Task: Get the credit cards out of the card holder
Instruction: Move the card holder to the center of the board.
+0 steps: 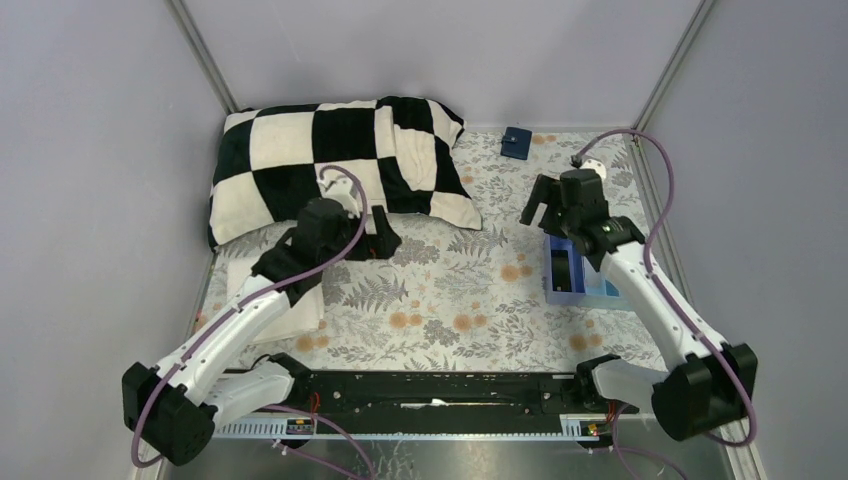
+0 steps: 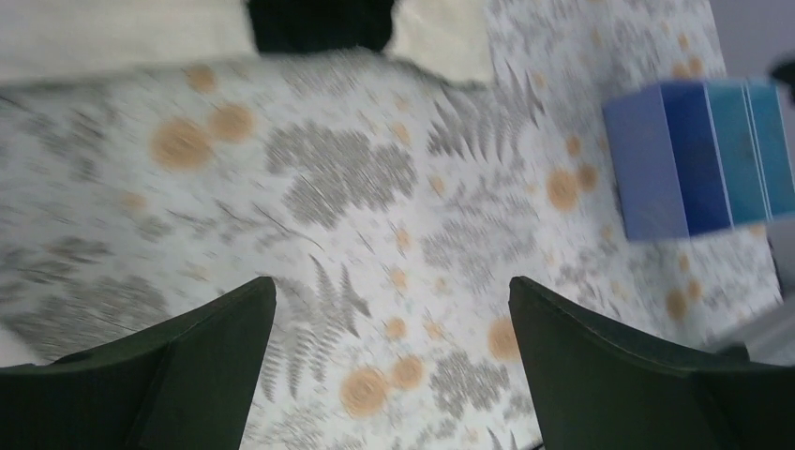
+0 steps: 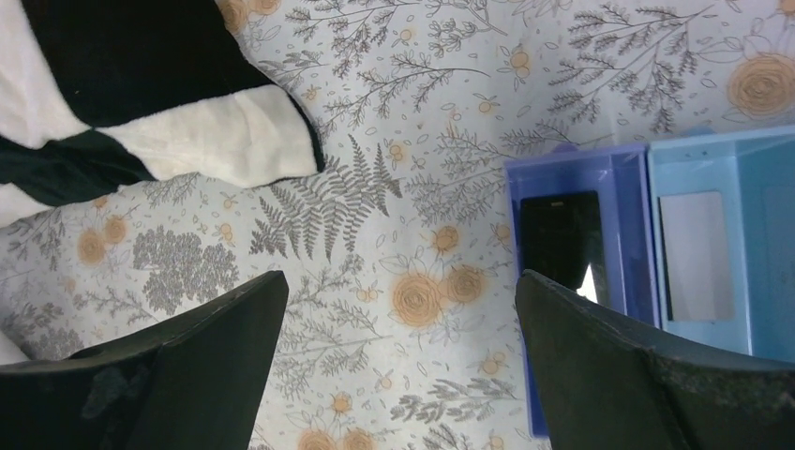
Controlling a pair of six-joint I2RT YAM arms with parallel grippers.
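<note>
High rear camera overlooks table (image 1: 450, 300); close wrist cameras share tray (image 2: 647, 169).

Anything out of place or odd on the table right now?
Nothing spilled or damaged. The card holder lies far back, well apart from the left pincer and the right pincer, both open and empty.

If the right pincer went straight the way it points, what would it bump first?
Probably the flowery tablecloth, just beside the blue tray. The right pincer is open, and nothing else shows in its way, though depth is hard to judge.
</note>
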